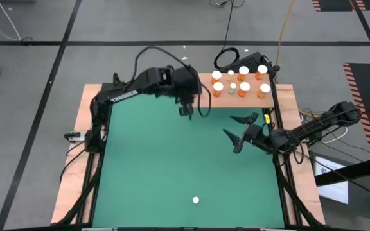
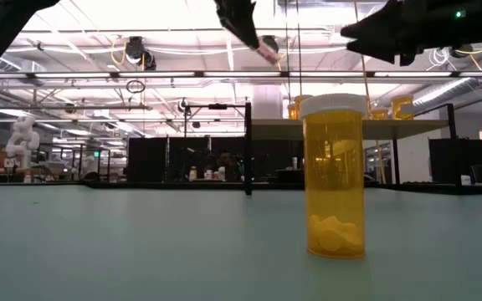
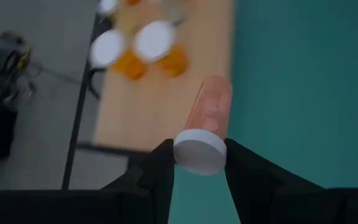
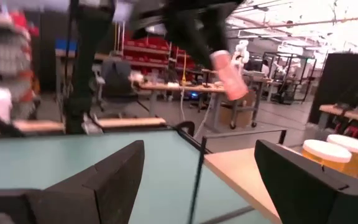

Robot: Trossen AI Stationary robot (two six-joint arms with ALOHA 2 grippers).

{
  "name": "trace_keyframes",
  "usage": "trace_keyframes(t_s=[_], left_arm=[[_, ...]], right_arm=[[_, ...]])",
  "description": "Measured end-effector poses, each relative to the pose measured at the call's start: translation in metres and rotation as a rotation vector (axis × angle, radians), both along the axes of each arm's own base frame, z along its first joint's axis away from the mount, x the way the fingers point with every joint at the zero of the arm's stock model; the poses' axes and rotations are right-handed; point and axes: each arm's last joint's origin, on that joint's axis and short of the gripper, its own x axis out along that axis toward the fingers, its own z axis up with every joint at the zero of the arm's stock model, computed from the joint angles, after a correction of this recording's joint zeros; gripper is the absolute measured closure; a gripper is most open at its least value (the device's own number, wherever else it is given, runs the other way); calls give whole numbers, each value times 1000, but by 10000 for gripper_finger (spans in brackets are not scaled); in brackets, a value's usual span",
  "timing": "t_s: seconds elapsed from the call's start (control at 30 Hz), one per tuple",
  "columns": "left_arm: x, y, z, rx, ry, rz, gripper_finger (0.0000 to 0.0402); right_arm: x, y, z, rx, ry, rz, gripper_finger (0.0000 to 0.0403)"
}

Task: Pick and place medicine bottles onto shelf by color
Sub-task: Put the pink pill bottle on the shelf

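A pink bottle [image 3: 211, 115] is held by its white cap end in the closed jaws of the left gripper [image 3: 199, 163], above the shelf's [image 1: 270, 97] near edge; its long axis points away from the jaws towards the shelf. Orange bottles [image 1: 244, 89] stand upright there. One orange bottle [image 2: 334, 176] stands on the green worktop [image 1: 172, 173]. The right gripper [image 1: 239, 131] is seen nearby, jaws spread and empty.

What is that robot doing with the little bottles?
It is taking medicine bottles off a wooden shelf at the far edge of the green mat. The left gripper holds a pinkish bottle by its white cap end, in the air near the shelf. The right gripper hangs open over the mat. One orange bottle stands alone on the mat.
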Motion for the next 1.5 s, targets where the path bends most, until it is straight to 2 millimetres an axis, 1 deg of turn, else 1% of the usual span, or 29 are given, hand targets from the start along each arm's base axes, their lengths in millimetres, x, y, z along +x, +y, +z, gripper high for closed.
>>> trace_keyframes(t_s=[0.1, 0.17, 0.2, 0.27, 0.33, 0.4, 0.5, 0.57, 0.67, 0.8, 0.93, 1.03, 1.2, 1.5], left_arm=[[6, -30, 0, 15, 8, -98, 268], [10, -52, 0, 30, 10, -173, 268], [12, -63, 1, 38, 5, -210, 268], [15, -83, 3, 61, -13, -282, 268], [17, -103, 4, 94, -27, -365, 268], [19, -121, 6, 137, -48, -451, 268], [20, -144, 10, 186, -88, -547, 268], [22, -154, 13, 202, -126, -578, 268], [24, -161, 17, 218, -180, -579, 268], [26, -161, 20, 211, -224, -560, 268], [32, -157, 15, 215, -220, -539, 268], [38, -154, 8, 220, -201, -524, 268], [46, -154, -2, 276, -166, -493, 268], [46, -155, 1, 280, -190, -481, 268]], right_arm=[[-1, 0, 4, 98, -90, 23, 101], [0, -1, 6, 199, -158, 71, 101], [1, -2, 7, 241, -185, 119, 102], [3, -3, 8, 306, -218, 267, 106], [5, -5, 9, 362, -225, 421, 114], [6, -8, 10, 398, -231, 524, 121], [6, -10, 12, 431, -259, 575, 132], [6, -10, 14, 442, -280, 582, 137], [6, -9, 15, 450, -289, 637, 139], [6, -7, 18, 455, -320, 697, 140], [7, -7, 19, 470, -348, 713, 140], [7, -7, 20, 474, -356, 717, 140], [6, -7, 21, 468, -372, 718, 140], [6, -7, 23, 451, -386, 715, 140]])
